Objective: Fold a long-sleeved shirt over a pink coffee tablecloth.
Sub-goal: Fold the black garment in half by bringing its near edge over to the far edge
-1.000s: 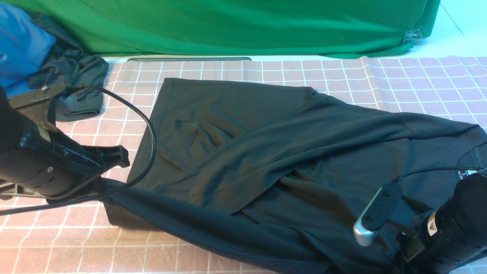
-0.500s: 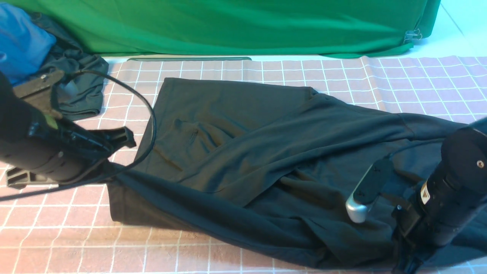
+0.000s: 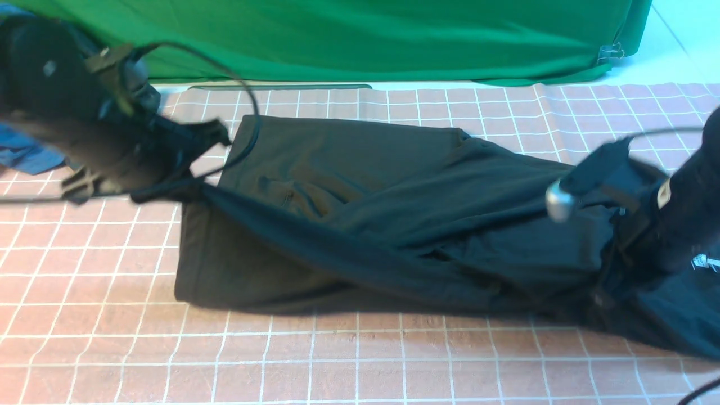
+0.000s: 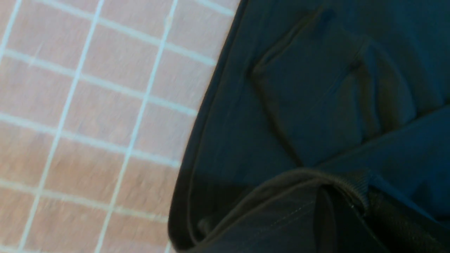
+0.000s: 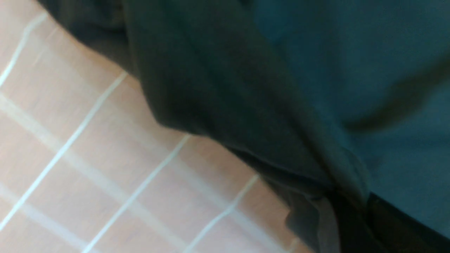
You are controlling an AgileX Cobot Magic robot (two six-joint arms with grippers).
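Note:
The long-sleeved shirt, black with a green tint, lies across the pink coffee tablecloth. Its near long edge is pulled up into a taut fold between my two grippers. My left gripper is shut on the shirt's left end, above the cloth; the left wrist view shows a ribbed hem bunched at the fingers. My right gripper is shut on the shirt's near edge, short of its right end. There the dark fabric hangs over the gridded cloth. A white label shows beside the right arm.
Bright green backdrop fabric hangs along the back, with a metal clip at its right end. A blue cloth peeks out behind my left arm. Cables loop from both wrists.
Both arms have risen and moved toward the back, carrying the shirt's near edge up and over. The right gripper's jaws have finished shutting on the fabric.

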